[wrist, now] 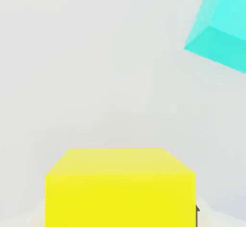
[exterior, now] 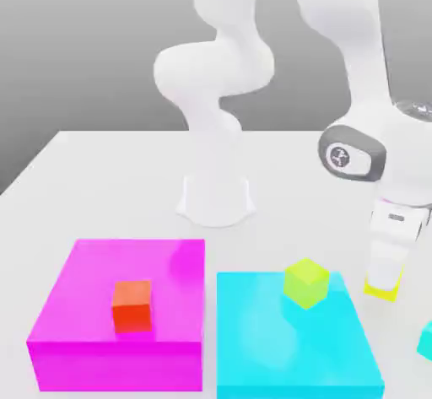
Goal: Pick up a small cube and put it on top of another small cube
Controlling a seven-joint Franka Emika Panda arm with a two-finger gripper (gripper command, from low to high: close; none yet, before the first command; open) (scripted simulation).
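Note:
A small yellow cube is held just above the white table at the exterior view's right, and my gripper reaches straight down onto it, fingers shut on its sides. In the hand view the yellow cube looms close between the fingers. A small cyan cube lies on the table just beyond it toward the right edge, also seen from the hand as the cyan cube. A small red cube sits on a magenta block. A small lime cube sits on a cyan block.
The arm's white base stands at the middle of the table. The two big blocks lie side by side along the front, with a narrow gap between them.

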